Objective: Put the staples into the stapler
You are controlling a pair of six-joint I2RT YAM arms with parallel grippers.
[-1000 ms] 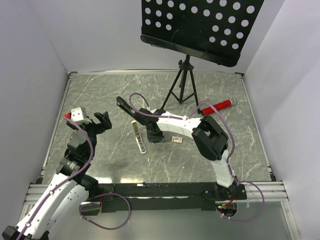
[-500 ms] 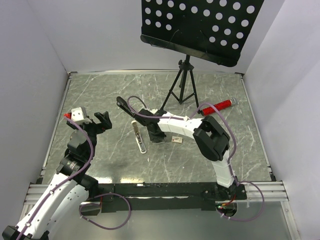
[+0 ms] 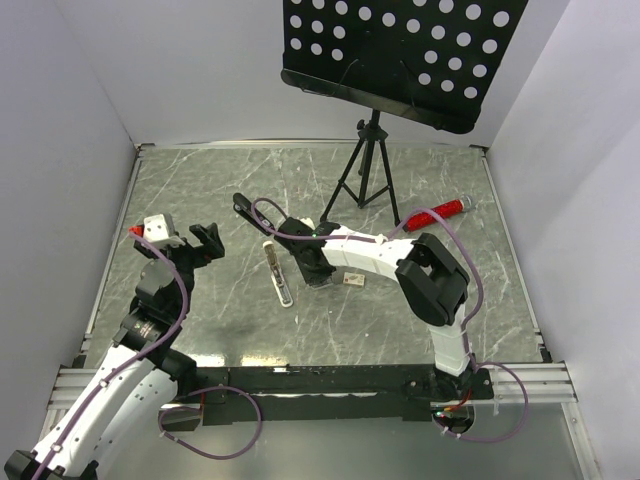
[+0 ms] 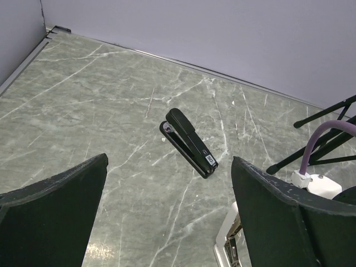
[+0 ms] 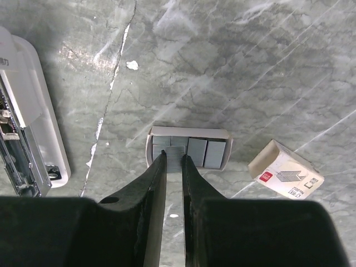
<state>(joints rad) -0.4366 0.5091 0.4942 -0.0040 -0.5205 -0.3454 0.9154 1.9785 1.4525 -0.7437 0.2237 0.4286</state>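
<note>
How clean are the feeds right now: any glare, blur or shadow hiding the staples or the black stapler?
Right wrist: staples and tan-and-white box sharp, the right gripper just a dark silhouette at one strip, pale glare patches on the table. Left wrist: black stapler crisp, sheen low on the table. Top external: even light, but the right arm covers the staples.

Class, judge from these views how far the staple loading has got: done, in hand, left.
Done: the white plastic stapler lies open. In hand: the right gripper pinches a silvery-grey metal staple strip in its small tray. Left: lifting it, seating it in the channel, closing up. The left gripper hangs open.
</note>
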